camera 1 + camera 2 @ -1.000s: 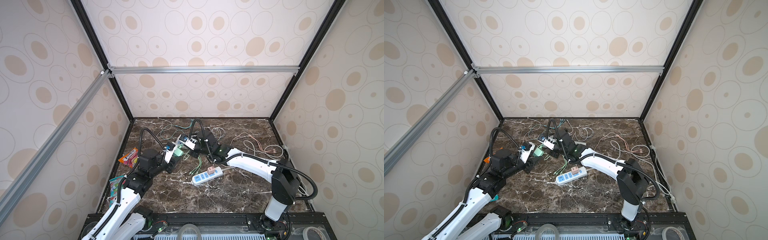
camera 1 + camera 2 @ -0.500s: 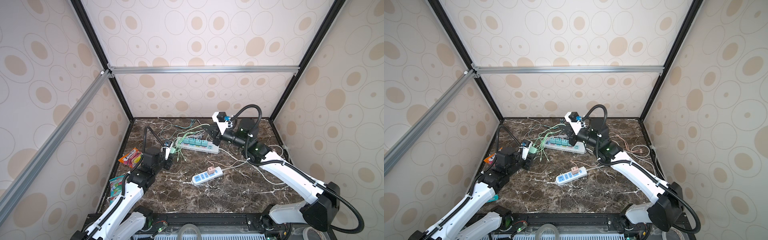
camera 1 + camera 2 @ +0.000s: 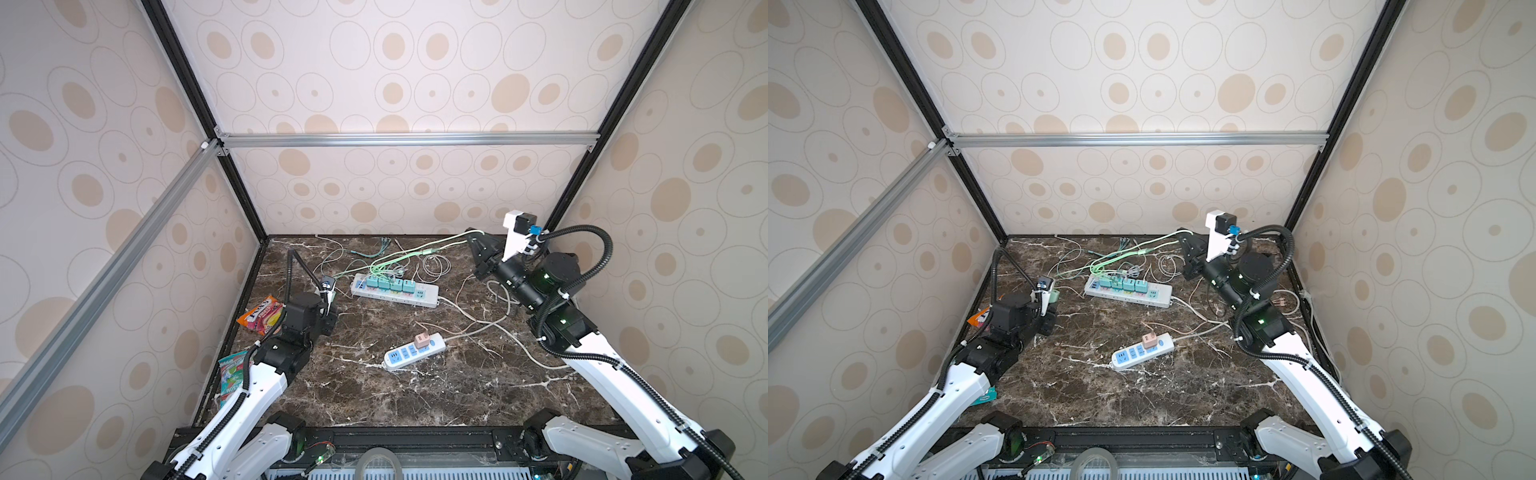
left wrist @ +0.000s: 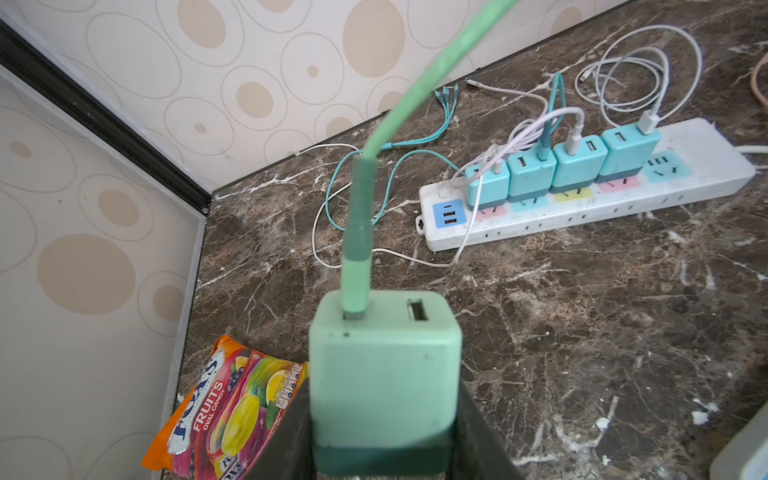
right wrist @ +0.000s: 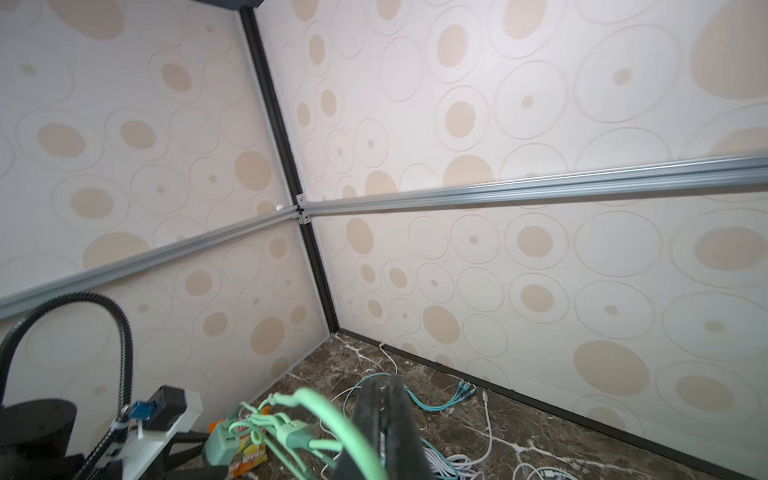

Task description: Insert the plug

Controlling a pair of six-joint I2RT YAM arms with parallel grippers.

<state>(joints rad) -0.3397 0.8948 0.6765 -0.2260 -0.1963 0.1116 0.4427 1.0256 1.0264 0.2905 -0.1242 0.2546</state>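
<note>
Mint-green plastic cube plug (image 4: 384,374), one of its kind, sits clamped between the two black fingers of the left gripper (image 4: 380,432), whose jaws are closed snugly on its sides, near the table's left edge and well apart from both strips. Two arms work here. Two power strips lie on the table: a long white power strip with coloured socket labels (image 4: 582,214) carrying four teal cube chargers (image 4: 577,166) in a row, and a short white-and-blue power strip (image 3: 409,353) carrying one pink cube charger (image 3: 421,340). Two snack packets lie by the left wall, an orange fruit-candy bag (image 4: 232,411) and a teal-and-red packet (image 3: 232,374). Several loose white and teal leads tangle behind the long strip. The surface is a dark brown marble-patterned tabletop (image 3: 415,399) with white veins, boxed in by cream walls printed with tan ovals, black corner posts and aluminium rails. The plug has rounded corners, a darker green band at its base and two USB ports on its end face; one is empty, the other takes a light-green cable (image 4: 392,112). That cable rises to the right gripper (image 3: 474,245), raised near the back right corner, its jaws fully closed on it.
</note>
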